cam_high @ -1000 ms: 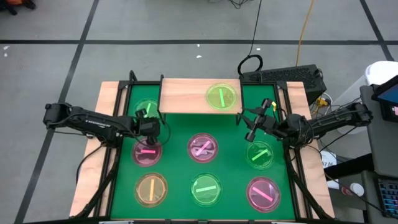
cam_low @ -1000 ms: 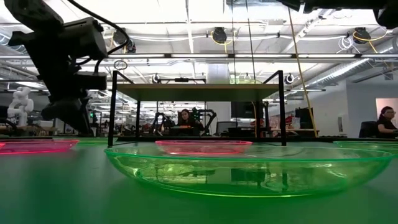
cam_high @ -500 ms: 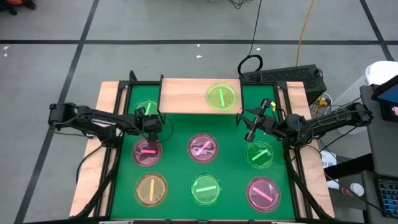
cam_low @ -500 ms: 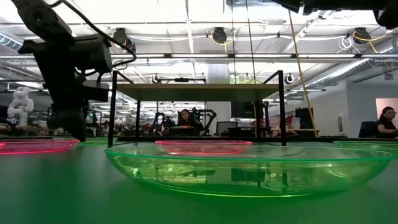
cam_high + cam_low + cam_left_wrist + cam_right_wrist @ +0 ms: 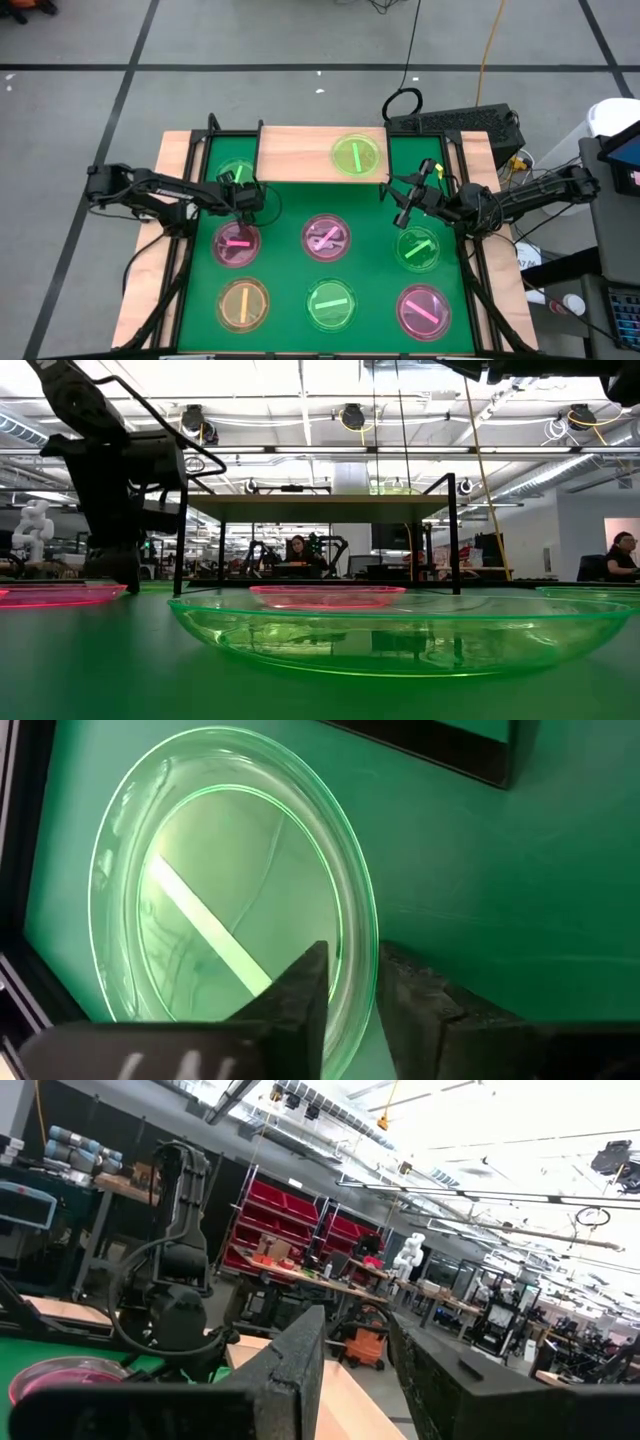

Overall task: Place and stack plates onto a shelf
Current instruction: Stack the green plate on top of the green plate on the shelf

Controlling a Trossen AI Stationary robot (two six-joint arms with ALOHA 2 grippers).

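Note:
The wooden shelf (image 5: 300,150) stands at the table's far edge with one green plate (image 5: 355,155) on it. Another green plate (image 5: 235,172) lies flat on the green mat by the shelf's left end. My left gripper (image 5: 247,192) is down at this plate's near right rim and shut on it; the left wrist view shows the gripper (image 5: 352,970) and the plate (image 5: 220,890). My right gripper (image 5: 398,200) hangs open and empty beside the shelf's right end, above the mat. My left gripper has the green plate's rim (image 5: 358,935) between its two fingers, one finger (image 5: 305,995) inside the dish and one (image 5: 415,1005) outside. The fingers come from above, slanting from the near side. The plate lies flat on the mat.
Several more plates lie on the mat: pink (image 5: 237,243), pink (image 5: 326,237), green (image 5: 417,248), yellow-orange (image 5: 242,303), green (image 5: 331,305), pink (image 5: 422,310). The shelf's black legs (image 5: 182,535) stand close to my left gripper. People sit in the room beyond.
My left gripper has moved toward the table's far edge and a little right, and has come down to the rim of the green plate by the shelf's left end. The plate has stayed in place.

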